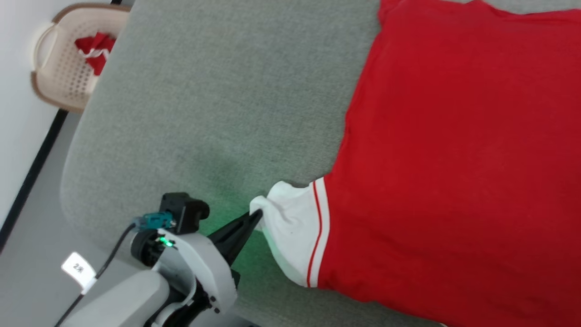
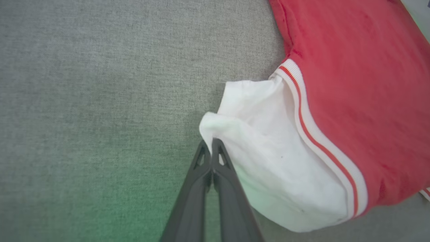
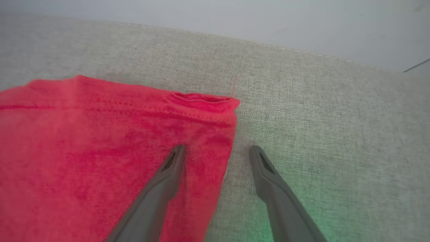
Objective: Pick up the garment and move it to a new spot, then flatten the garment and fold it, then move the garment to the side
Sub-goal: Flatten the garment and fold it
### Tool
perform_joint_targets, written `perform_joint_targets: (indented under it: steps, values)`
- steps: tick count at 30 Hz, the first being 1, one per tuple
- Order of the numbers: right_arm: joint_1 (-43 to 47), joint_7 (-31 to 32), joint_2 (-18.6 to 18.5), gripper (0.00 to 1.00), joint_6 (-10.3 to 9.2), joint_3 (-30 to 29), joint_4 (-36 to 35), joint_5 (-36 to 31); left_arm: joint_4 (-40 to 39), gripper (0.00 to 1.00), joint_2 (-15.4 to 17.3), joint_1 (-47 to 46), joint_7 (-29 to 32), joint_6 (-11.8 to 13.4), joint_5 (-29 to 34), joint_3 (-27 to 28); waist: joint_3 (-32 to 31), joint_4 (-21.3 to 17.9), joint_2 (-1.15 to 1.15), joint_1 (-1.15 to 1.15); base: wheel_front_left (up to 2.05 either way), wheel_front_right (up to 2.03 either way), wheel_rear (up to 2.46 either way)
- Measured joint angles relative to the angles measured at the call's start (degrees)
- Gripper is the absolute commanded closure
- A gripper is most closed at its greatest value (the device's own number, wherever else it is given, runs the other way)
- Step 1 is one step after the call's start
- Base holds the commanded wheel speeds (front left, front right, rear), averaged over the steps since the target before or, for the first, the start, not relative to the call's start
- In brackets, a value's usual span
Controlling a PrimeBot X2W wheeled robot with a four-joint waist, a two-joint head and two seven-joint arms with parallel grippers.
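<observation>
The garment (image 1: 454,159), a big red shirt, lies spread over the right half of the grey padded surface (image 1: 204,113). Its white sleeve end (image 1: 295,227) with a red-striped band points left. My left gripper (image 1: 258,215) is shut on the tip of that sleeve, which bunches to a point at the fingertips. The left wrist view shows the closed gripper (image 2: 211,143) pinching the white sleeve end (image 2: 268,151). In the right wrist view, my right gripper (image 3: 216,151) stands open astride a hemmed corner of the garment (image 3: 84,151), one finger over red cloth, the other over grey surface.
A beige perforated basket (image 1: 63,68) holding a small red-and-white cloth bundle sits on the floor at the far left, beyond the surface's rounded edge. Bare grey surface stretches left of the shirt. A white wall with a dark baseboard runs along the left.
</observation>
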Motion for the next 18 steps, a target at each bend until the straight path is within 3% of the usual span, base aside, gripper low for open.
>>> perform_joint_targets:
  steps: [2,3,4,12,18]
  values:
    - [-1.07,0.69,-0.56,0.0,0.0,-1.34,1.41,-1.04,0.74,1.0,-0.73,-0.62,-0.2,-0.46,0.09,-0.23,0.66,0.8,0.0,0.0,0.0,0.0,0.0]
    - [-1.83,1.56,-0.69,0.6,0.0,-2.12,2.33,-1.29,1.14,1.0,-0.94,-0.76,-0.29,-0.69,0.03,-0.19,0.97,1.14,0.0,0.0,0.0,0.0,0.0]
    - [-2.58,2.72,-0.77,1.0,0.0,-2.72,3.15,-1.67,1.57,1.0,-1.15,-0.79,-0.43,-0.91,0.02,-0.21,1.24,1.46,0.0,0.0,0.0,0.0,0.0]
    - [-5.52,5.99,-0.24,1.0,0.0,-4.63,6.02,-6.25,3.76,1.0,-1.29,-0.79,-1.11,-1.49,-0.47,0.11,1.97,1.72,0.0,0.0,0.0,0.0,0.0]
    - [-5.84,6.95,2.8,1.0,-0.09,-1.45,6.02,-7.3,4.75,1.0,0.2,-0.17,-2.13,-1.1,-0.94,1.02,0.63,-0.57,0.0,0.0,0.0,0.0,0.0]
